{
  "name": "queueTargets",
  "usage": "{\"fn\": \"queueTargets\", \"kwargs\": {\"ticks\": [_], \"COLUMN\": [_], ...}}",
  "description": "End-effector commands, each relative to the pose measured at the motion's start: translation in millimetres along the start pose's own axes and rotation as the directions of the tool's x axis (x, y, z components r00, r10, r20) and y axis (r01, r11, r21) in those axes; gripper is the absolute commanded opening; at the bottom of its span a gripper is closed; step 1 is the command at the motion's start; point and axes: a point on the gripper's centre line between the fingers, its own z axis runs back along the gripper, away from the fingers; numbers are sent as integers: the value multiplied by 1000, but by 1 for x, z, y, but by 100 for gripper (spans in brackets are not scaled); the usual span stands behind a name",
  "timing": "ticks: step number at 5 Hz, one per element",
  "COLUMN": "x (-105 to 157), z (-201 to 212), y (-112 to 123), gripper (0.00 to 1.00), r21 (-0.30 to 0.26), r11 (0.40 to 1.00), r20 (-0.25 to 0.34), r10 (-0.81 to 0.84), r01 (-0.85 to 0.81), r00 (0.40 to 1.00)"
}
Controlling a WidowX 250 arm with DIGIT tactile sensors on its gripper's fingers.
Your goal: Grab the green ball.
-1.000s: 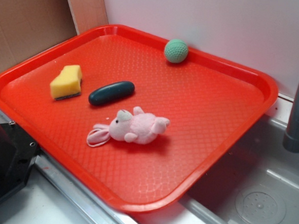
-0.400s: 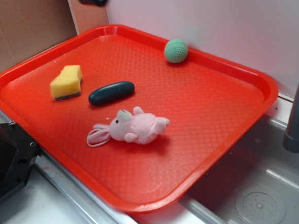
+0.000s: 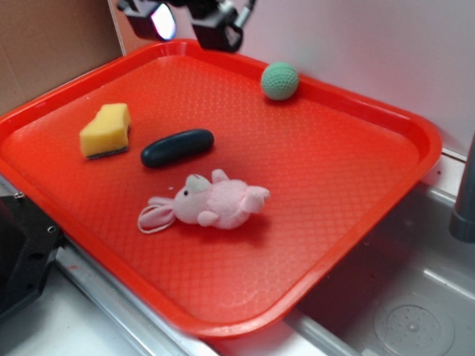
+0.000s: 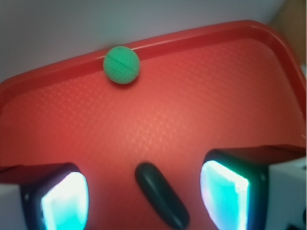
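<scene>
We are in the approach step: our gripper (image 3: 185, 17) hangs above the tray's (image 3: 363, 226) far-left corner, fingers (image 4: 62, 201) spread wide and holding nothing. The ball (image 3: 280, 80) rests against the tray's far rim, well apart from the gripper, with bare tray around it. The capsule (image 4: 160, 201) lies below us. Next, we judge, we must travel along the far rim, centre over the ball, then descend and close.
</scene>
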Motion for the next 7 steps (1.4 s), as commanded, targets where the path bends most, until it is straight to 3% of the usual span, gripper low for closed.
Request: {"fn": "queueTargets", "kwargs": {"ticks": [1, 3, 4, 5, 6, 7], "x": [41, 70, 75, 77, 77, 79], "z": [-43, -76, -87, -97, -100, -99], "y": [-8, -7, -11, -8, -9, -7], "gripper": [100, 100, 100, 96, 0, 0], "r21": [55, 47, 29, 48, 53, 41], "r11": [995, 993, 990, 992, 992, 995], "r20": [63, 58, 44, 51, 59, 67], "r10": [-86, -114, -141, -120, -119, -93], "r01": [82, 112, 139, 117, 116, 91], "r00": [994, 992, 989, 991, 991, 993]}}
